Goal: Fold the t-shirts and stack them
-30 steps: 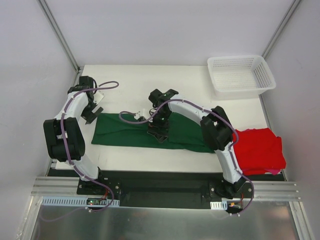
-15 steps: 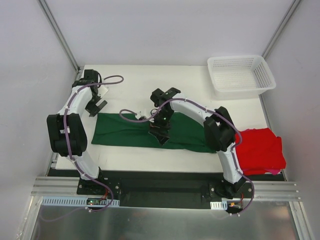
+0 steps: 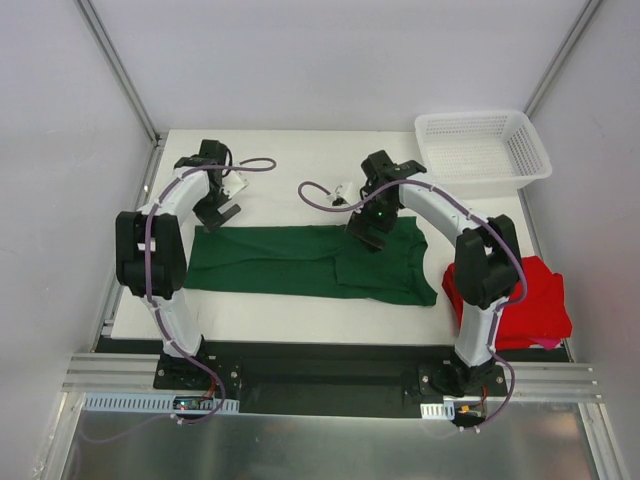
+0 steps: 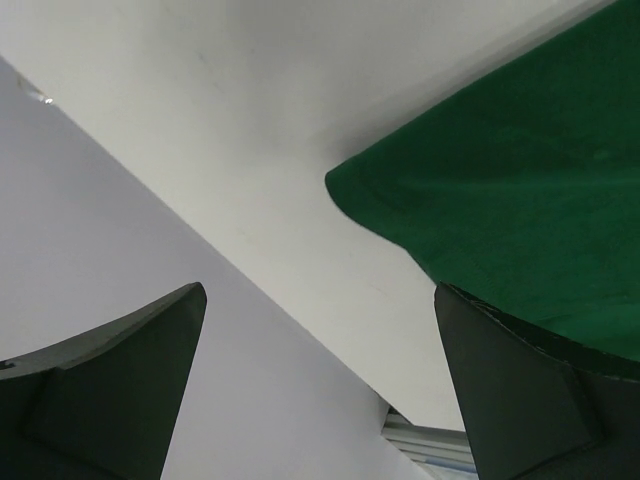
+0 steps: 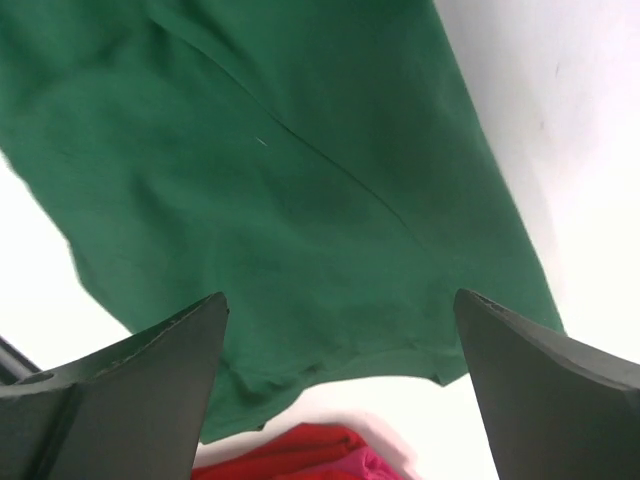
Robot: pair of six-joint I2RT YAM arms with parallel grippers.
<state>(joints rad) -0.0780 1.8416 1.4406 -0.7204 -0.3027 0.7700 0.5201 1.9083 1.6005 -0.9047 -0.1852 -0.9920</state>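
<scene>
The green t-shirt lies flat as a long, narrow band. Its long axis runs left to right across the table. The left end is squarely cut, and the right end is wider, with a folded-over panel and a slanting lower corner that points toward the red t-shirt. The cloth is plain dark green and smooth, with a few shallow creases and one straight line, seam or fold, slanting across it in the right wrist view. The left gripper hangs with its fingers spread wide and nothing between them, just beyond the band's far left corner. In its wrist view that rounded corner sits ahead of the gap, nearer one finger, which overlaps the cloth's edge in view; whether it touches cannot be told. The right gripper is likewise released and empty, over the far edge of the shirt's right part. Green cloth fills the space ahead of its fingers, and the bright red t-shirt, a bunched heap, shows low between them.
</scene>
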